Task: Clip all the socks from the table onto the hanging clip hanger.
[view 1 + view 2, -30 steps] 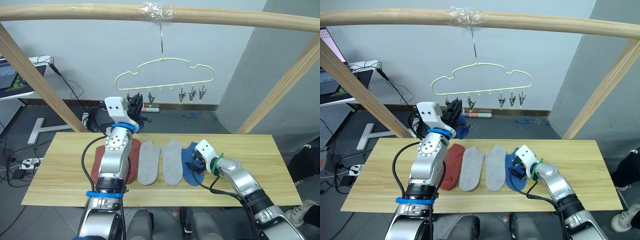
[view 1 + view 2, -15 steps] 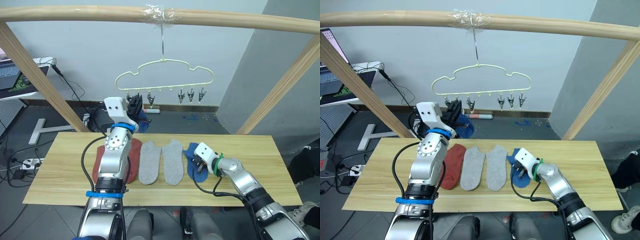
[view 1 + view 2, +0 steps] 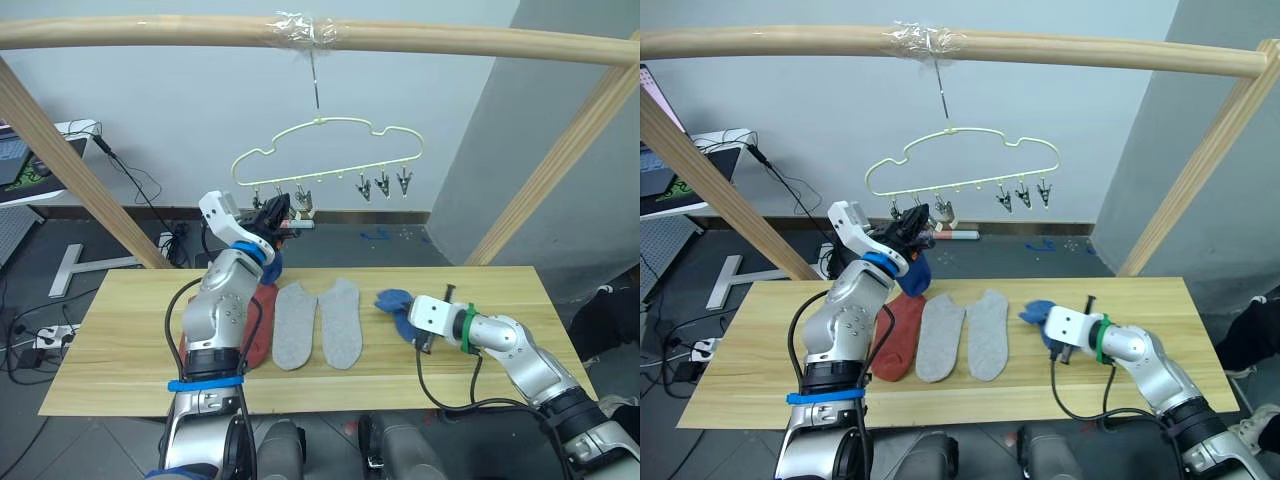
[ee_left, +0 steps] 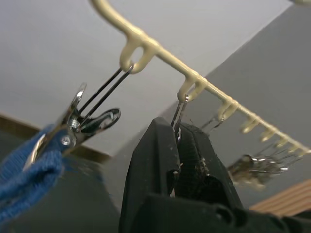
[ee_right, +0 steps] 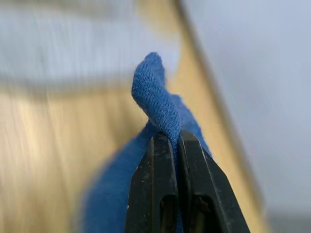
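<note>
Blue sock [image 5: 156, 99] in right gripper [image 5: 174, 141], low.

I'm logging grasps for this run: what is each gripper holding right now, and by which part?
The right gripper pinches a fold of the blue sock. The left gripper is shut on the second clip of the clip hanger.

Clip hanger [image 3: 325, 152] hangs from the pole frame [image 3: 300, 33] above and behind the bench [image 3: 130, 340]. Four socks lie side by side on the bench.
</note>
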Robot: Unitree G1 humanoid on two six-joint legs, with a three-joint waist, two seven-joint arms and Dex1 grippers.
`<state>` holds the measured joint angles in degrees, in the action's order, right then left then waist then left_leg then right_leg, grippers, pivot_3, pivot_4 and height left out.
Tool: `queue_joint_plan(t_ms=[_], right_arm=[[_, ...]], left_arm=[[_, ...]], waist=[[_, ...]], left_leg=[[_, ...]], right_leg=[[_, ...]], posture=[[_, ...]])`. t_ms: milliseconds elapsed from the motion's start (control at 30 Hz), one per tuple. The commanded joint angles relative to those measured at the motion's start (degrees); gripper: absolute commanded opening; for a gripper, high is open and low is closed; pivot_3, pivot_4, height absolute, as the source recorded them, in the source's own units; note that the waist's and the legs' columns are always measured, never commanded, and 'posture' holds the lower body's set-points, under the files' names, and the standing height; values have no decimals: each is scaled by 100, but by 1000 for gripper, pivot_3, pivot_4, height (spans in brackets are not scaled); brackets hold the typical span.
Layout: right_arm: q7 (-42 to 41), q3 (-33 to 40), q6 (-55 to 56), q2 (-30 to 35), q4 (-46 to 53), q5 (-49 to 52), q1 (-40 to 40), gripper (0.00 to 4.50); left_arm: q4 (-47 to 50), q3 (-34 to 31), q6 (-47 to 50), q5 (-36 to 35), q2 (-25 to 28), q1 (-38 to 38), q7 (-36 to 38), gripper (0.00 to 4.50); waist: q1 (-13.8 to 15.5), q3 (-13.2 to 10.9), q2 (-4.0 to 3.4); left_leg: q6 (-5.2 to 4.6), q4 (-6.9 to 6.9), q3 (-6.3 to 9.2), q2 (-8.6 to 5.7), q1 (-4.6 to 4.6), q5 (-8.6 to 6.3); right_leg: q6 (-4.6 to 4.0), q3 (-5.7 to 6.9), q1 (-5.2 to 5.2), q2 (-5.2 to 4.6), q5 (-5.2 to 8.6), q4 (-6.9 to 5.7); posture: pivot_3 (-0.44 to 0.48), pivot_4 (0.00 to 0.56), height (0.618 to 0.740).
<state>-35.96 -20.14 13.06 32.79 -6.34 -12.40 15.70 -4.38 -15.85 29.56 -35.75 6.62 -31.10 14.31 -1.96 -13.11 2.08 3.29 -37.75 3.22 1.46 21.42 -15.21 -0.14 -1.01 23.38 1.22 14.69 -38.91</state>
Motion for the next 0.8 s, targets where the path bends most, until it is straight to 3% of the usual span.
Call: queue_joint_plan(t_ms=[33, 167, 300, 800], right_arm=[[128, 41, 366, -131, 379, -85, 73, 10], [373, -84, 597, -704, 495, -190, 466, 10], [577, -76, 705, -1169, 438, -269, 787, 10], [899, 12, 1041, -1342, 338, -394, 1134, 10]], left_arm=[[201, -174, 583, -536, 82, 40, 67, 0], [328, -447, 1115, -1284, 17, -93, -73, 0], [466, -480, 1366, -1579, 9, -67, -151, 0], [697, -455, 1595, -1830, 53, 59, -178, 0]], waist=[[13, 0, 1], [9, -3, 1], [30, -6, 0], [106, -7, 0]], left_leg=[[0, 0, 2, 1, -11, 0], [2, -2, 0, 8, -10, 0], [3, -4, 3, 8, -8, 0], [3, -5, 12, 5, 31, 0]], right_leg=[[0, 2, 0, 0, 0, 0], [0, -4, 1, -11, 0, 2], [0, -2, 2, -15, 0, 1], [0, 7, 23, -34, 0, 23]], posture=[[28, 219, 740], [29, 218, 740], [33, 217, 740], [43, 213, 740]])
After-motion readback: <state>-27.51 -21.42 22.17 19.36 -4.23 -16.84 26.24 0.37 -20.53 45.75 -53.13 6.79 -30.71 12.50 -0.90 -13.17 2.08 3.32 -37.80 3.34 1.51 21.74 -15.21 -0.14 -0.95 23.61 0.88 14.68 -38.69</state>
